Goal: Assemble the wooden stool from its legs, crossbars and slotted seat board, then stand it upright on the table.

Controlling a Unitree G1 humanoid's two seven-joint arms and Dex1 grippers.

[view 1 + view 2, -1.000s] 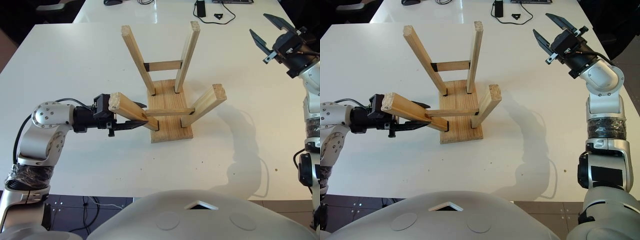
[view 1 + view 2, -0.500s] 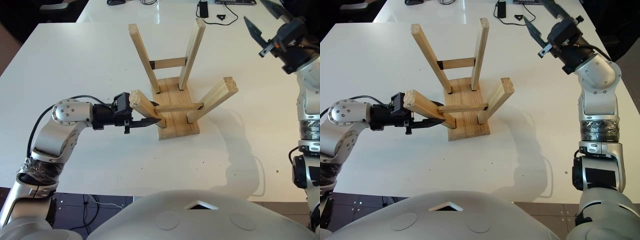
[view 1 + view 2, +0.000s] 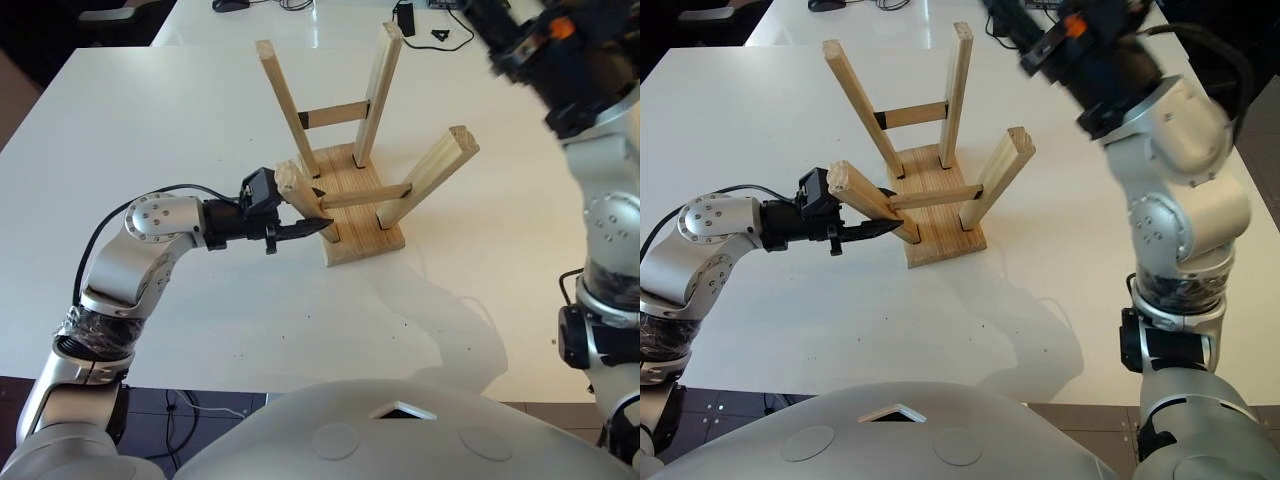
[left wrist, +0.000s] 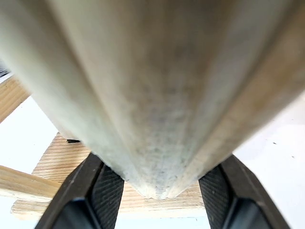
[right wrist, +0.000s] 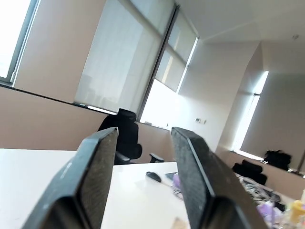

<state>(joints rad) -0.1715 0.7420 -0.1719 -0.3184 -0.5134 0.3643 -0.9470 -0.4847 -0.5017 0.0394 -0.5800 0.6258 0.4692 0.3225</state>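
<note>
**Right wrist feed: gripper spread, looking out across the room**

On my right wrist feed the right gripper (image 5: 143, 138) stands with its two dark fingers (image 5: 95, 176) apart and nothing between them. Their textured inner faces look at each other across the gap. Through that gap I see a black office chair (image 5: 125, 136) behind a white table (image 5: 47, 186). A small dark computer mouse lies on the table near the chair. Beyond, pale roller blinds (image 5: 119, 62) cover tall windows set in a beige wall (image 5: 47, 109). Farther off, a black bag (image 5: 274, 156) sits on a ledge, and some blurred clutter (image 5: 281, 210) lies on the table.
</note>
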